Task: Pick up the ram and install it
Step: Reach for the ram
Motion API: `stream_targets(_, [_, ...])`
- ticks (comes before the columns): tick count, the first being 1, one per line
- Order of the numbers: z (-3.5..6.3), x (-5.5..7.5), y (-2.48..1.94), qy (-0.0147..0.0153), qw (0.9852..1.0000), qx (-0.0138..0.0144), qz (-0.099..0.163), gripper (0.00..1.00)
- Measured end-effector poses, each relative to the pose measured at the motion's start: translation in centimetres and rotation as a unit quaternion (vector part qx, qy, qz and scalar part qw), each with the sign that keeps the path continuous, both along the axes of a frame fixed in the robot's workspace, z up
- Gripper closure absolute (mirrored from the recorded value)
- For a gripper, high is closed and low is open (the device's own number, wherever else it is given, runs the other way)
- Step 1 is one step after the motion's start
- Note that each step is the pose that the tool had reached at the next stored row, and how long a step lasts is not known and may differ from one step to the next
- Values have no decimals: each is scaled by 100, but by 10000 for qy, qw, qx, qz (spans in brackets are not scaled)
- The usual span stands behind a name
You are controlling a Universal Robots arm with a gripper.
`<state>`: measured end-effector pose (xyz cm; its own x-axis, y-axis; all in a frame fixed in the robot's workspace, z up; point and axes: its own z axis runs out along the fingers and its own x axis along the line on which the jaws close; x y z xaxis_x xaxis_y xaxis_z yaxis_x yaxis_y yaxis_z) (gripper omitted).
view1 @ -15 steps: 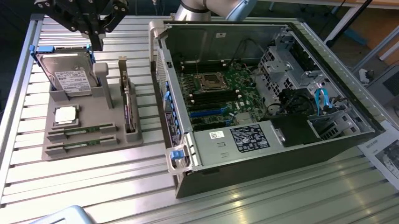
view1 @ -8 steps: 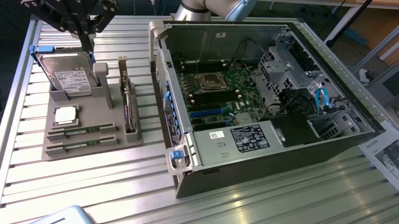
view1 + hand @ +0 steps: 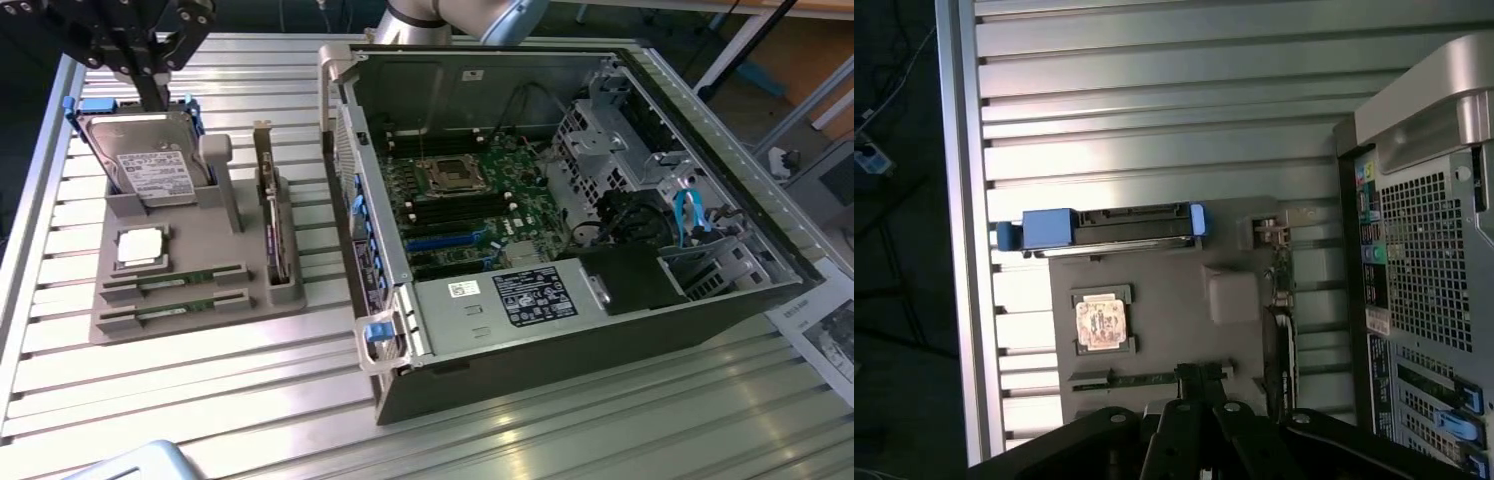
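The jaws are together with nothing between them, hanging high over the grey holder (image 3: 220,245) on the desk (image 3: 200,400); in the exterior view they appear above the holder's far end, where the hard drive (image 3: 150,160) stands propped; in the wrist view their tips line up with one end of a green stick (image 3: 1129,379), so I judge the ram sits more or less below them, not off to a side, though height makes this hard to fix; the ram (image 3: 174,281) is two slim green sticks standing on edge in parallel slots at the holder's near end, untouched; their long axis runs across the holder, roughly parallel to the hard drive's width; the square processor chip (image 3: 140,246) lies between the drive and the sticks; the expansion card (image 3: 274,235) stands on edge along the holder's side nearest the computer case (image 3: 534,370); the case lies open to the exterior view's right, its motherboard (image 3: 467,200) exposed, well apart from the sticks.
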<state>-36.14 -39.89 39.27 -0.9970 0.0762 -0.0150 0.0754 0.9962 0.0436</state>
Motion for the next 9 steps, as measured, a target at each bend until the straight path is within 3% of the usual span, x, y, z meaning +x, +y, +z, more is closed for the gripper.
stream_targets(4, [0, -98, 0, 4, 10000, 0, -1, 90])
stream_targets(9, [0, -98, 0, 3, 10000, 0, 0, 90])
